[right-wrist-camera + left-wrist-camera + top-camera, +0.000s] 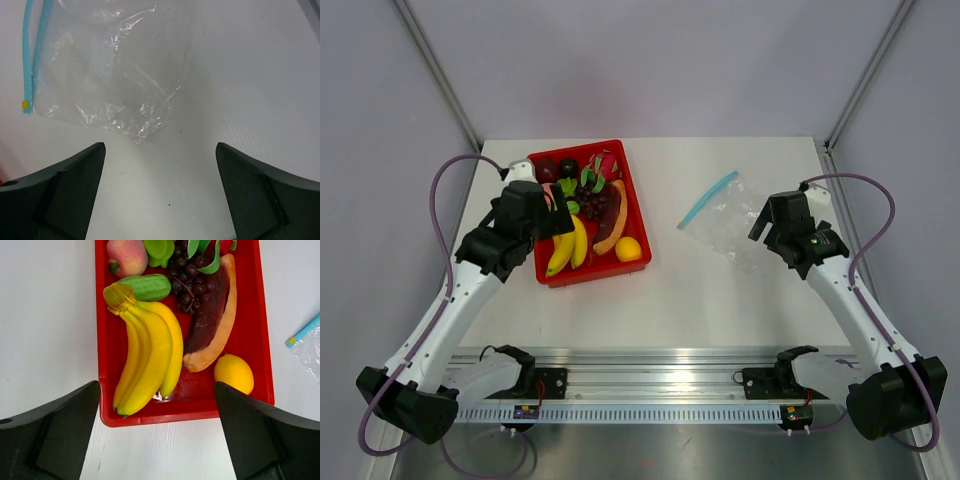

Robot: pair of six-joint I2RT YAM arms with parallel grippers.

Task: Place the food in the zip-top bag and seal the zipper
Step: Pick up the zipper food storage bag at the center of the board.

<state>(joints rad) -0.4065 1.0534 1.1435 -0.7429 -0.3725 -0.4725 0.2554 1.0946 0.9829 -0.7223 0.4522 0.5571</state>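
Observation:
The food lies in a red tray (pixel 638 264): a yellow banana bunch (pixel 147 355), a yellow-orange citrus (pixel 233 373), an orange papaya slice (pixel 220 325), purple grapes (pixel 190 282), a green piece (pixel 149 287) and a peach-red fruit (pixel 127 255). My left gripper (pixel 157 386) is open and empty, hovering over the tray's near-left edge by the banana tips; it also shows in the top view (pixel 542 218). The clear zip-top bag (pixel 110 70) lies flat and empty on the table, its blue-teal zipper (pixel 28 55) along its left edge. My right gripper (pixel 160 145) is open and empty, just right of the bag (pixel 725 222).
The white table (pixel 720 300) carries only the tray at left and the bag at right. Grey walls and metal posts (pixel 865 75) bound the back and sides. A metal rail (pixel 650 385) runs along the near edge.

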